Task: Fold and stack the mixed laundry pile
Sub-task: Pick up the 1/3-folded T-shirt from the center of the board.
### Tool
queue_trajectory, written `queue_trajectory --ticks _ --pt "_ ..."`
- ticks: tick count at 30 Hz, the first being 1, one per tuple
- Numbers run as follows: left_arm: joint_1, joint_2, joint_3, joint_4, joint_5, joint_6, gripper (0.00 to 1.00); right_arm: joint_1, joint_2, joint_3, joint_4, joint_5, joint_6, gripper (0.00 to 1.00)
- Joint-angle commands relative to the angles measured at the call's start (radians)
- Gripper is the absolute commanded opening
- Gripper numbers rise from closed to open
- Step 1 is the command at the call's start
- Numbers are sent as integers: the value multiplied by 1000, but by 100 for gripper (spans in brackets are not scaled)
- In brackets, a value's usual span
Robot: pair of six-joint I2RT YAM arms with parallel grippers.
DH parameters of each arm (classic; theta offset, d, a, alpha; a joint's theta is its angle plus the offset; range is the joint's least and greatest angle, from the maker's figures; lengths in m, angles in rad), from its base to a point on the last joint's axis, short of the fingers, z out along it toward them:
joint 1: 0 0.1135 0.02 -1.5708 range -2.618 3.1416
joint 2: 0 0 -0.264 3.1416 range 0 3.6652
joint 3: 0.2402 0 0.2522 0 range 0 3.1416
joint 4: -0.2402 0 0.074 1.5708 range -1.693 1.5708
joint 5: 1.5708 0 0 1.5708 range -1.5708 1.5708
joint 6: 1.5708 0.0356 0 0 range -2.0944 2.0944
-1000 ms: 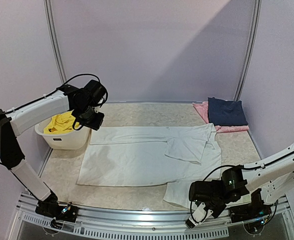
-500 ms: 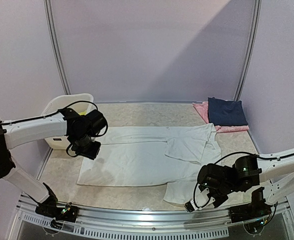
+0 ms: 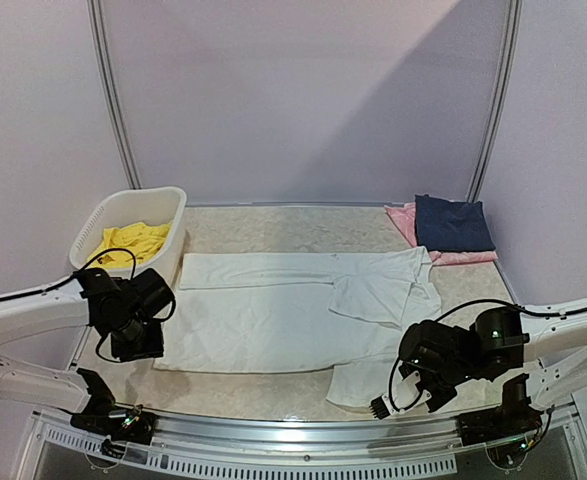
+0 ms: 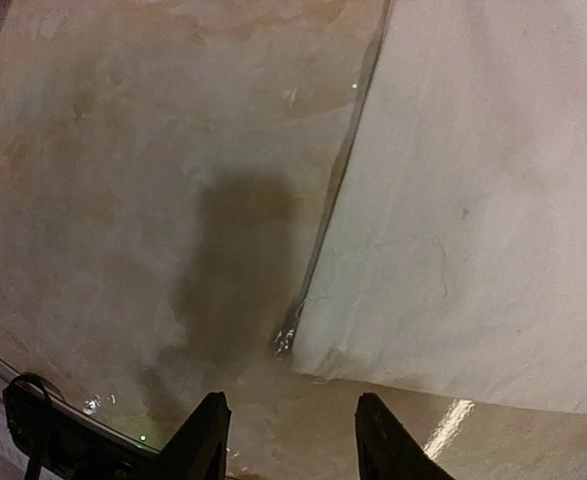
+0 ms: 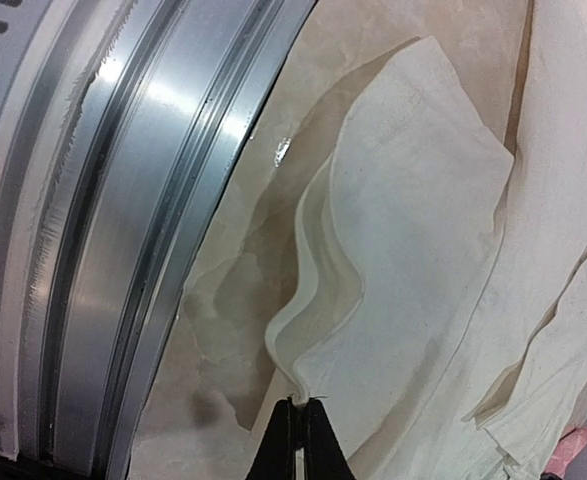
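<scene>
The large white T-shirt (image 3: 273, 315) lies spread flat across the table. Yellow shorts (image 3: 128, 243) are bunched in the basket. My left gripper (image 3: 145, 348) hovers low by the shirt's near-left corner, open and empty. In the left wrist view that corner (image 4: 453, 250) lies just ahead of the gripper (image 4: 288, 445), apart from it. My right gripper (image 3: 398, 385) is shut on the edge of the shirt's near sleeve (image 3: 358, 385). In the right wrist view the sleeve's hem (image 5: 318, 290) rises in a rippled fold from the closed gripper (image 5: 298, 405).
A white plastic basket (image 3: 163, 215) stands at the back left. A folded navy cloth on a pink one (image 3: 453, 225) lies at the back right. The metal rail (image 3: 293, 445) runs along the near edge, close beside the pinched sleeve (image 5: 123, 200).
My left arm has swung from above the basket down to the shirt's near-left corner, and its jaws have spread a little. The right gripper has closed on the sleeve edge and risen slightly.
</scene>
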Motion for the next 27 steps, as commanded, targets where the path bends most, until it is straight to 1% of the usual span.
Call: queue_trajectory --ticks 1,6,9,14,18,23,24,25,27 --pt "67 -76 -101 90 60 -93 44 -5 -21 16 -10 -19 13 0" --pt "120 -58 -183 214 120 -67 41 -5 -24 16 -10 -18 13 0" --pt "132 -15 -194 279 139 -42 38 -4 -22 16 -10 -17 15 0" --pt "136 49 -202 331 177 -26 34 -5 -16 16 -13 -13 15 0" --pt "136 37 -204 318 180 -28 26 -5 -13 16 -15 -8 16 0" --pt "136 -16 -171 231 146 -13 15 -4 -7 20 -16 -4 18 0" --pt "136 -26 -159 201 140 -11 16 -5 -6 20 -16 -3 18 0" --pt "136 -35 -149 183 133 -10 20 -5 -5 21 -19 -2 18 0" --pt "136 -56 -134 155 133 -12 30 -4 -1 24 -21 -1 19 0"
